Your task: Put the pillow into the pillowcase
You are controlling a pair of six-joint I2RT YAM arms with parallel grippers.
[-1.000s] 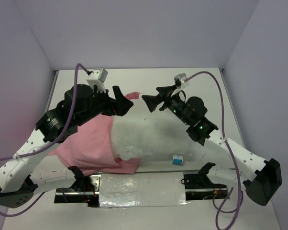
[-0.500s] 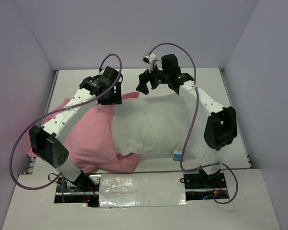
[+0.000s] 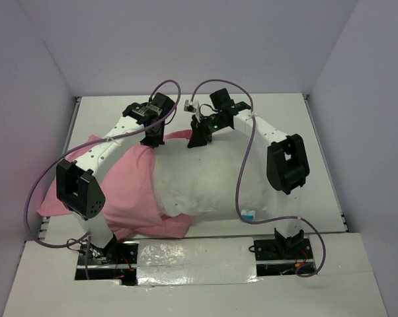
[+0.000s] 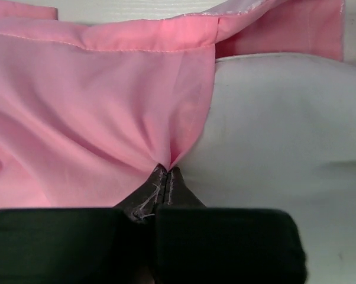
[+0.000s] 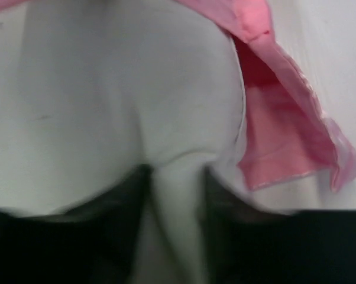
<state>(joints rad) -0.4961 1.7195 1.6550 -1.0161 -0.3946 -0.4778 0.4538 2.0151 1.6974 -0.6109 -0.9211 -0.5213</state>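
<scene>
The white pillow (image 3: 209, 178) lies across the middle of the table, its left end under the pink pillowcase (image 3: 116, 191). At the pillow's far edge my left gripper (image 3: 153, 140) is shut on the pink hem. In the left wrist view the pillowcase (image 4: 107, 112) puckers into the closed tips of that gripper (image 4: 165, 170), with the pillow (image 4: 272, 130) beside it. My right gripper (image 3: 198, 140) stands just to the right. Its wrist view shows this gripper (image 5: 175, 177) closing on a pinched fold of the pillow (image 5: 107, 89), with a pink flap (image 5: 284, 142) of the pillowcase to the right.
A small blue-white tag (image 3: 247, 214) sticks out at the pillow's near right corner. A silver taped strip (image 3: 192, 254) runs between the arm bases. Grey walls close in the white table (image 3: 298, 132) on three sides. Purple cables (image 3: 245, 158) loop over the pillow.
Both arms came down to the pillow's far edge. The left gripper went from open to shut on the pink hem, and the right is closing on a pillow fold.
</scene>
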